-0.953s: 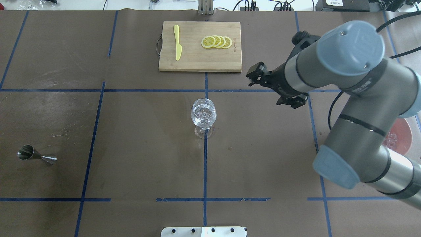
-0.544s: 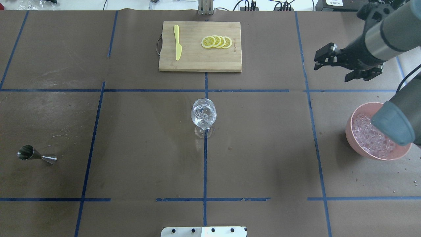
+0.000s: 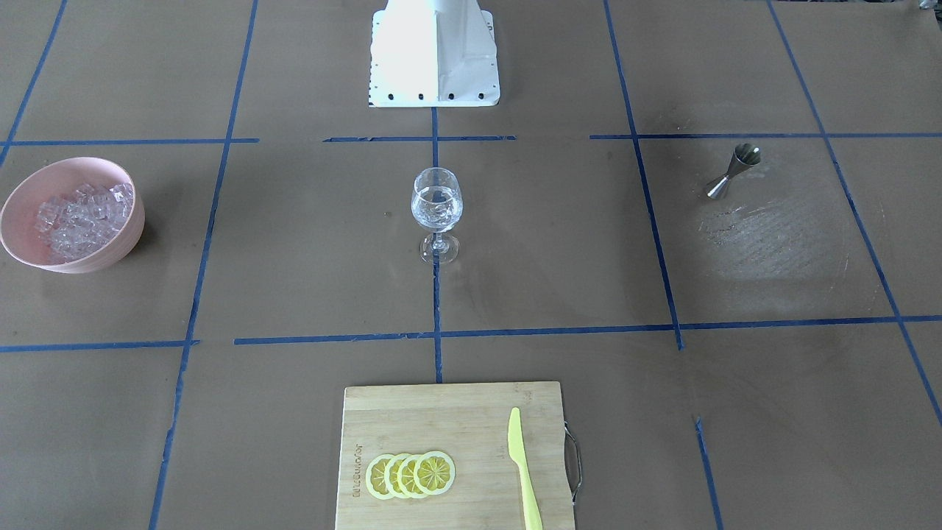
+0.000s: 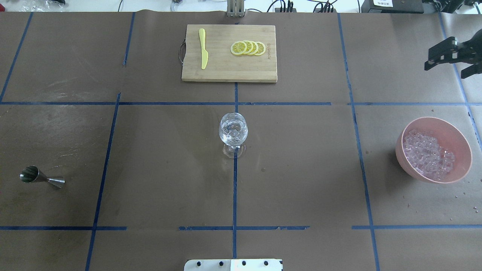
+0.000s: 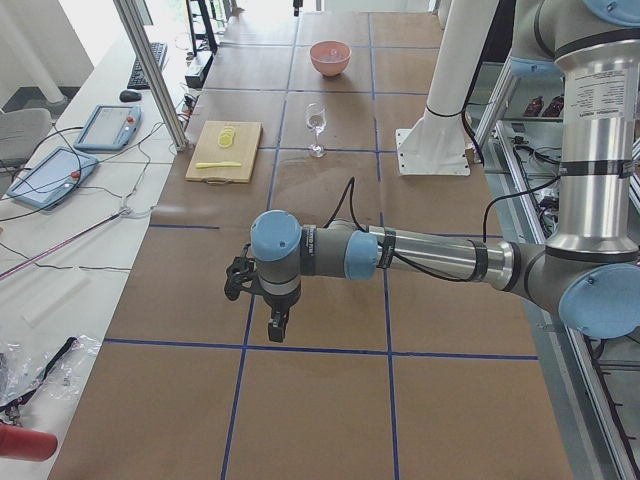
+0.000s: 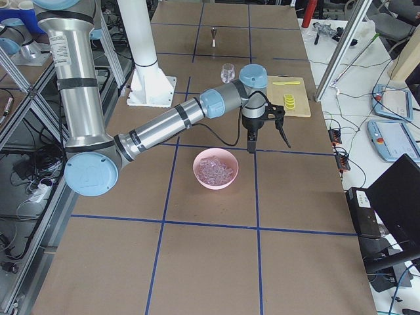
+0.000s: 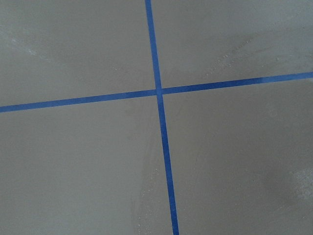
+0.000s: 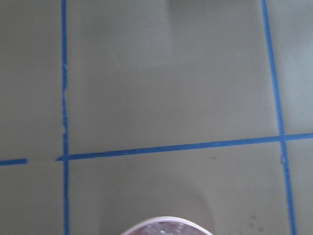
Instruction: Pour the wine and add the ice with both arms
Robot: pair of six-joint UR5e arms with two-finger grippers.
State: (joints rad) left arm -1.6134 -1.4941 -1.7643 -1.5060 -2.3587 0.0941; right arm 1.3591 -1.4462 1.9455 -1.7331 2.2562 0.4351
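Note:
A stemmed wine glass [image 4: 233, 130] stands at the table's middle and holds a few clear ice cubes. Any clear wine in it is hard to tell from the ice. It also shows in the front view [image 3: 437, 202]. A pink bowl [image 4: 462, 145] at the right holds a heap of ice [image 4: 427, 156]. My right gripper [image 4: 446, 69] is open and empty, at the far right edge beyond the bowl. My left gripper [image 5: 252, 310] shows only in the left side view, over bare table far from the glass. It is open.
A steel jigger [image 4: 41, 177] stands upright at the left. A wooden cutting board [image 4: 226, 73] at the far middle carries lemon slices [image 4: 248, 48] and a yellow knife [image 4: 203, 49]. Small droplets dot the table near the bowl. The white robot base [image 3: 434, 51] is at the near edge.
My right arm has swung from near the glass out to the far right edge, still open. The bowl of ice, covered before by the arm, now shows fully.

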